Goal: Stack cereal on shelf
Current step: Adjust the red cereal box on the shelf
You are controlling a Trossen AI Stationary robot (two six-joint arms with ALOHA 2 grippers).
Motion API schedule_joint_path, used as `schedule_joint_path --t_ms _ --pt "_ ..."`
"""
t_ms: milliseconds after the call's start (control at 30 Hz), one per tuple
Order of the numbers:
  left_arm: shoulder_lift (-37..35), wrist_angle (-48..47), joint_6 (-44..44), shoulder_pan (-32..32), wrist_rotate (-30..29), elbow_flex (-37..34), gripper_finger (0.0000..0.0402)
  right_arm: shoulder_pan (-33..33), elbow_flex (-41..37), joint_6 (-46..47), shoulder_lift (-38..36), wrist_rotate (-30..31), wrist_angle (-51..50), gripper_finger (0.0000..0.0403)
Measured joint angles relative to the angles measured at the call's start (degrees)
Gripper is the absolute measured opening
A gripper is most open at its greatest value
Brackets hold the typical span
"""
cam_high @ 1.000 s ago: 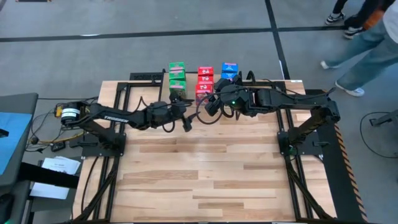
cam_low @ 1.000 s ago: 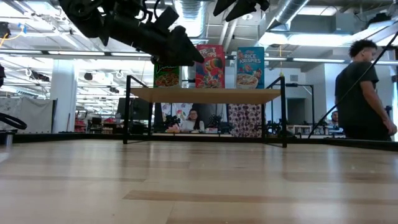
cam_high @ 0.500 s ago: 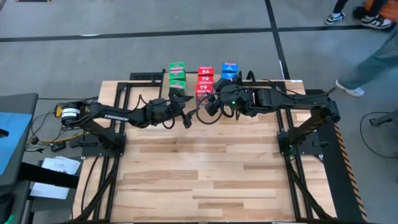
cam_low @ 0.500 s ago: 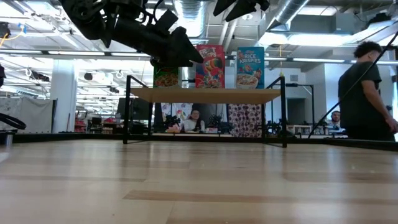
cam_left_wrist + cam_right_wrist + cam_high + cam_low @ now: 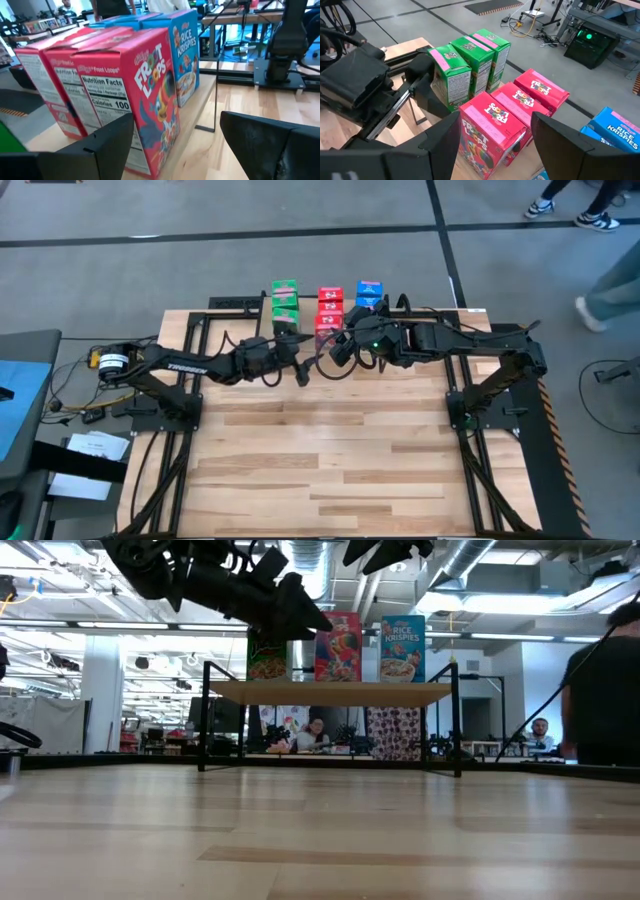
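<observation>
cereal boxes (image 5: 323, 307) in three rows on the shelf (image 5: 330, 693), left claw (image 5: 300, 370) and right claw (image 5: 338, 350) just before them

An open-plan robotics lab: exposed silver ceiling ducts (image 5: 470, 560), grey concrete floor (image 5: 200, 240), cluttered equipment benches (image 5: 150, 745) behind.

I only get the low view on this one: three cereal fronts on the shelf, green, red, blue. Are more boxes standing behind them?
Observer: Yes. The right wrist view shows three green boxes and three red boxes, each colour in a row front to back.
Operator: And blue?
Observer: The left wrist view shows blue boxes lined up beside the red; I cannot count them all.
Operator: Is either gripper holding one?
Observer: No. The left gripper and right gripper are both open and empty, close to the red row.
</observation>
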Motion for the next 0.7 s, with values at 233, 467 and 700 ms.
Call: schedule_joint_path --t_ms 233,467,700 --pt "0.0 -4.4 0.2 0.0 0.0 2.5 0.0289 0.0 0.0 0.0 0.0 0.0 0.0 0.0265" --pt "0.0 -5.5 0.1 0.0 0.0 2.6 0.0289 0.0 0.0 0.0 0.0 0.0 0.0 0.0265" --pt "0.0 -5.4 0.0 0.6 0.2 2.6 0.0289 0.0 0.0 0.0 0.0 0.0 0.0 0.0265"
